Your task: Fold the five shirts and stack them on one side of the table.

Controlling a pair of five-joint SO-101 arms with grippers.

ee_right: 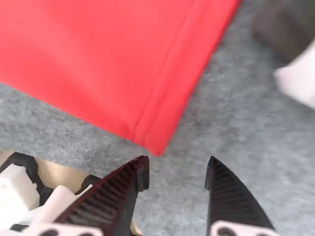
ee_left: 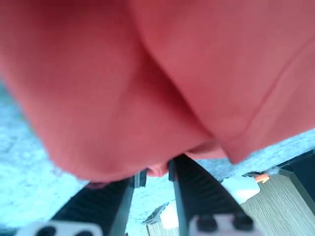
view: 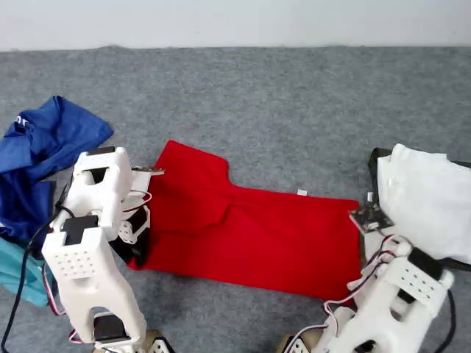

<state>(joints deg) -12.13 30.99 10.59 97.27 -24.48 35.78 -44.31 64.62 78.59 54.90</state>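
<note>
A red shirt (view: 250,235) lies spread across the middle of the grey table. My left gripper (ee_left: 153,176) is at its left edge, opening at a bunched fold of the red shirt (ee_left: 147,73), and the cloth hangs in a lump over the fingers. In the high view this gripper (view: 137,239) sits under the left arm at the shirt's near left corner. My right gripper (ee_right: 176,173) is open, just short of the red shirt's (ee_right: 98,59) near right corner, with bare carpet between its fingers. From above it (view: 366,224) stands beside the shirt's right hem.
A white shirt (view: 427,198) lies at the right edge on a dark garment (view: 379,158). A crumpled blue shirt (view: 44,140) and a teal one (view: 15,268) are piled at the left edge. The far strip of the table (view: 294,95) is bare carpet.
</note>
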